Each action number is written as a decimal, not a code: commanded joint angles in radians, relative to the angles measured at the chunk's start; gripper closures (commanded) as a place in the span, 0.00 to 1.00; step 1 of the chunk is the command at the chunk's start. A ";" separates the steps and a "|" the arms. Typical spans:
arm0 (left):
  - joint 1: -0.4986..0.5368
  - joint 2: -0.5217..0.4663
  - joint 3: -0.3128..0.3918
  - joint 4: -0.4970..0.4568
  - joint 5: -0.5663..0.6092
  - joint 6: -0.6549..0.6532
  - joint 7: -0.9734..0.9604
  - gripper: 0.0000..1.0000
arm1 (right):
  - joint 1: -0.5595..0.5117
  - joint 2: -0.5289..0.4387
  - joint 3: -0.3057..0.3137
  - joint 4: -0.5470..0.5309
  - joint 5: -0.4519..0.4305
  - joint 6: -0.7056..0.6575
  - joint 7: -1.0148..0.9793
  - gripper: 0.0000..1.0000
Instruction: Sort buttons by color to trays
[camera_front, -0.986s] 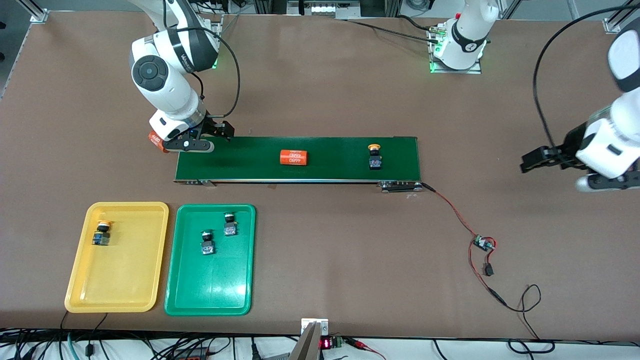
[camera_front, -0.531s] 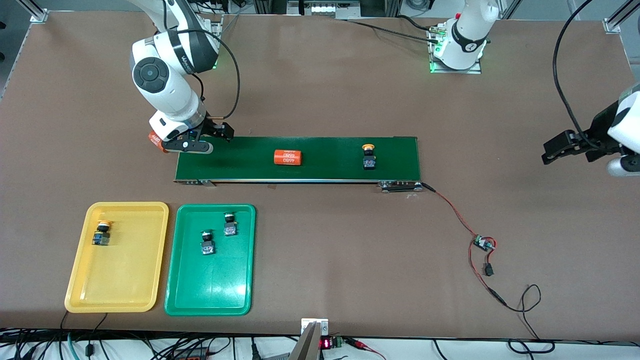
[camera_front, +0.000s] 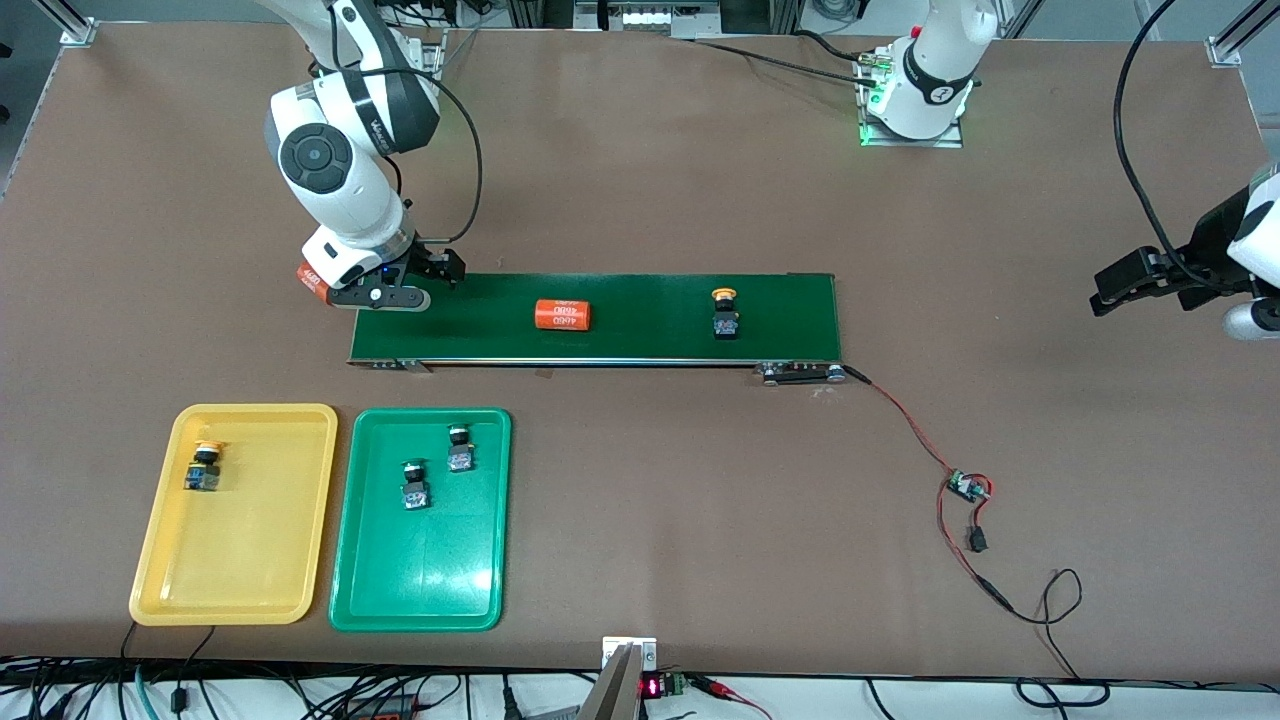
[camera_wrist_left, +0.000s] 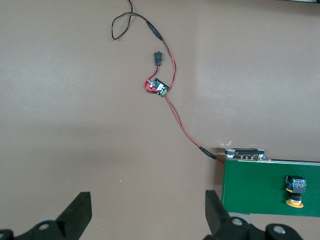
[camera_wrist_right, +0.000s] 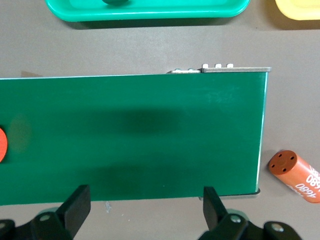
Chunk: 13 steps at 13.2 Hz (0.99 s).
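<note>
Three buttons are already sorted: one yellow-capped in the yellow tray (camera_front: 300, 420), two green-capped in the green tray (camera_front: 490, 425). The last yellow button (camera_front: 724, 312) sits on the conveyor belt (camera_front: 640, 340) toward the left arm's end, with an orange cylinder (camera_front: 561, 315) nearer the belt's middle. The right end effector (camera_front: 405, 285) hovers over the belt's other end, fingers apart and empty. The left end effector (camera_front: 1135, 285) waits over bare counter (camera_front: 700, 480), also spread wide. Next comes grasping that button, skipping the cylinder.
</note>
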 joint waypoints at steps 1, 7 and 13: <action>0.002 -0.013 -0.005 0.010 0.008 -0.025 0.019 0.00 | 0.000 0.011 -0.003 0.013 -0.012 0.003 -0.006 0.00; 0.005 -0.014 -0.003 0.010 0.007 -0.030 0.021 0.00 | 0.005 0.013 -0.003 0.019 -0.012 -0.001 0.003 0.00; 0.055 -0.006 -0.040 0.008 0.007 -0.025 0.021 0.00 | -0.002 0.016 -0.003 0.019 -0.012 -0.003 -0.004 0.00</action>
